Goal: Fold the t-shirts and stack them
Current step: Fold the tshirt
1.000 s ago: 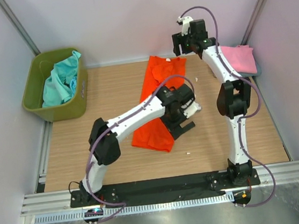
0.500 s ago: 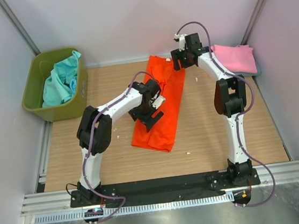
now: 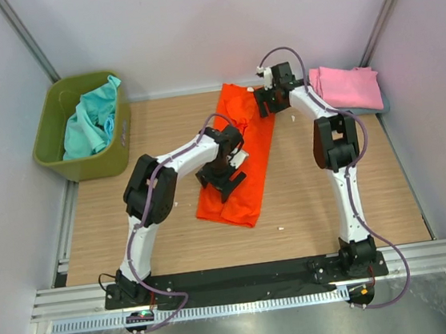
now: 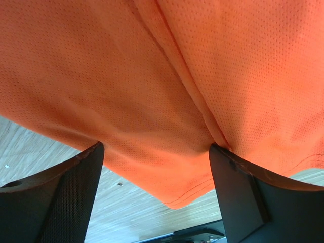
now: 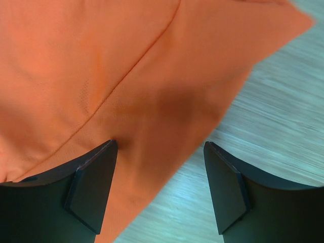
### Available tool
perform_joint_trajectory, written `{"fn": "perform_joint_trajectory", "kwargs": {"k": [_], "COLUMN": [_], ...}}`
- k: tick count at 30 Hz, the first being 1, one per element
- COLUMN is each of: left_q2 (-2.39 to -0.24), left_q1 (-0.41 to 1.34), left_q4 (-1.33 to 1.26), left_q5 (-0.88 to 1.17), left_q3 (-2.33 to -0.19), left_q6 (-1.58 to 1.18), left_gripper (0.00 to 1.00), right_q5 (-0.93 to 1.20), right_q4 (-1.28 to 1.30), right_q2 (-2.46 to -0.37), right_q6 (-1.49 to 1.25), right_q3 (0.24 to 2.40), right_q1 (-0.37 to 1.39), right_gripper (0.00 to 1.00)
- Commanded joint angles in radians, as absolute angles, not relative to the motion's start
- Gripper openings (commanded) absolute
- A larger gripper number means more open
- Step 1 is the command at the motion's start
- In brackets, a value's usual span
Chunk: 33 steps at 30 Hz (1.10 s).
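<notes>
Bare wooden worktop (image 3: 315, 197) lies open on both sides of the bright orange cloth t-shirt (image 3: 255, 151) and towards the near edge. An olive-green plastic bin (image 3: 43, 143) holding crumpled teal cloth shirts (image 3: 89, 122) fills the far left corner. A folded pink cloth t-shirt (image 3: 347, 87) sits in the far right corner.

The orange shirt lies flat mid-worktop as a long, narrow strip, running from the far edge slantwise towards the near left.

The left gripper (image 4: 155, 147) is over the strip's left edge, its fingers spread wide above the hem and gripping nothing. The right gripper (image 5: 160, 143) is at the strip's far right corner, also spread apart over the cloth edge.
</notes>
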State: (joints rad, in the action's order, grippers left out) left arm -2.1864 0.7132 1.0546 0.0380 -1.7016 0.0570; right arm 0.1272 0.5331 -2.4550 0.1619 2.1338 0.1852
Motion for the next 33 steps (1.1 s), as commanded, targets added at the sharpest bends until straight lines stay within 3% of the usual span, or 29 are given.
{"fn": "perform_joint_trajectory", "kwargs": {"k": [1,16,22,29,33], "left_q2": [-2.191,-2.221,-2.208,-1.949,-1.754], "left_q1": [0.718,0.836,0.871,0.856,0.825], "left_q4": [1.048,1.089,1.091,1.084,1.12], "left_q5": [0.106,0.149,0.065,-0.034,-0.026], "left_q3": [-1.704,-1.756,-1.77,-1.672,-1.623], "left_q6": [0.028,0.023,0.012,0.028,-0.01], "left_gripper": [0.84,0.83,0.83,0.93,1.0], "right_q5": [0.149,0.183,0.147,0.126,0.213], "right_q4": [0.531,0.509,0.523,0.531,0.564], "right_q2": [-2.487,-2.588,-2.547,-2.3,-2.082], "right_q6": [0.157,0.127,0.14,0.065,-0.089], "right_q3": [2.186,2.304,2.28,2.166,1.925], "right_q1": [0.206,0.264,0.262,0.204,0.167], "right_gripper": [0.75,0.75,0.75,0.77,0.77]}}
